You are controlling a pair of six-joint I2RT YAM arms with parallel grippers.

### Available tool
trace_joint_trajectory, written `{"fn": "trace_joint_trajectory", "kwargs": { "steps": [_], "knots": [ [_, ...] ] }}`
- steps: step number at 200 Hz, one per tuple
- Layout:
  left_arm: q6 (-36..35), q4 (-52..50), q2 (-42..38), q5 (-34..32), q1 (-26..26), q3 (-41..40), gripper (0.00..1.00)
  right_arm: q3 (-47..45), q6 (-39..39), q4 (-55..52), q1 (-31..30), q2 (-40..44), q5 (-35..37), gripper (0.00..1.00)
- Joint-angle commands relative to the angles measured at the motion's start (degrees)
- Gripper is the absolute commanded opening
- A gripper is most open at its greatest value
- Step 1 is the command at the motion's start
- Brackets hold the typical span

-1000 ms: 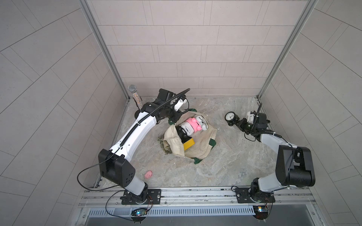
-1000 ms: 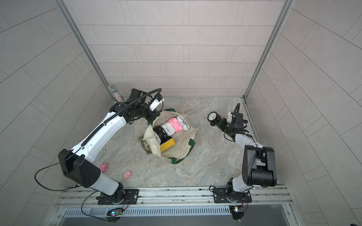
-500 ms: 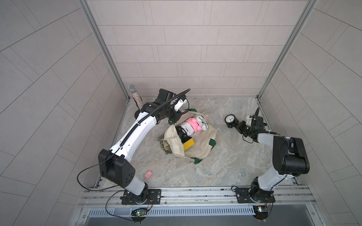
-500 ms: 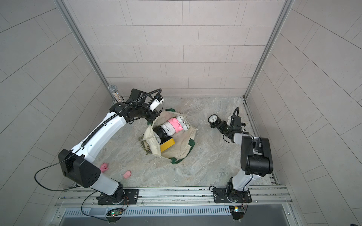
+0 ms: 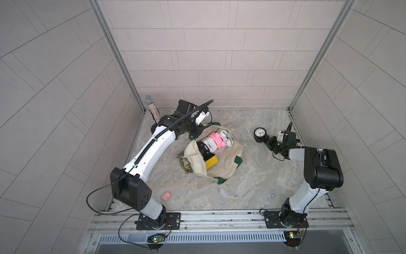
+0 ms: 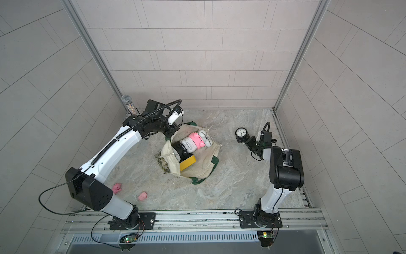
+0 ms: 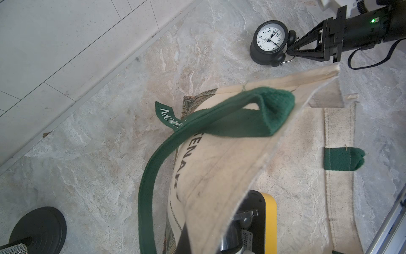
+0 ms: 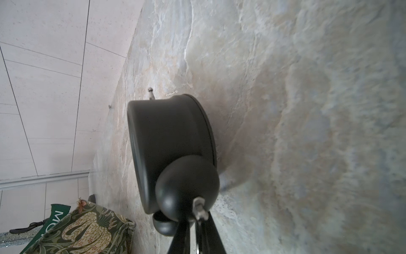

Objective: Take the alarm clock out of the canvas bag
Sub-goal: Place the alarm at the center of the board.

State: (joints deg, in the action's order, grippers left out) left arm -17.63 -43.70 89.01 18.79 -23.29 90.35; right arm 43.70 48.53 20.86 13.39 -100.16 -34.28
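Though walls are tiled, marbled floor bears the canvas bag.

Yellow box: half under canvas bag flap, pt. off-frame.

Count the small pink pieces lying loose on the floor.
2. One pink piece lies beside the left arm's dark lower housing. The other sits slightly to its right, nearer the front rail. More could be hidden under that arm or inside the canvas bag.

The alarm clock outside the canvas bag
It is set on the table at the bag's two o'clock, apart.
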Motion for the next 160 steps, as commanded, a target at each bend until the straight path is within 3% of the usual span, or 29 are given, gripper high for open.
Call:
{"fn": "trace_joint_trajectory", "kwargs": {
  "steps": [1,84,160],
  "knots": [
    [-0.8,8.5,-3.6,1.9,-0.3,1.5,0.00,1.3,0.9,1.8,1.0,-1.1,0.7,0.12],
    [-0.8,8.2,-3.7,1.7,-1.2,1.3,0.00,-0.2,0.8,3.9,4.6,-2.4,-0.5,0.19],
    [-1.4,7.8,-3.9,1.0,-1.8,1.4,0.00,-2.1,-0.5,2.1,8.0,0.9,-0.6,0.34]
  ]
}}
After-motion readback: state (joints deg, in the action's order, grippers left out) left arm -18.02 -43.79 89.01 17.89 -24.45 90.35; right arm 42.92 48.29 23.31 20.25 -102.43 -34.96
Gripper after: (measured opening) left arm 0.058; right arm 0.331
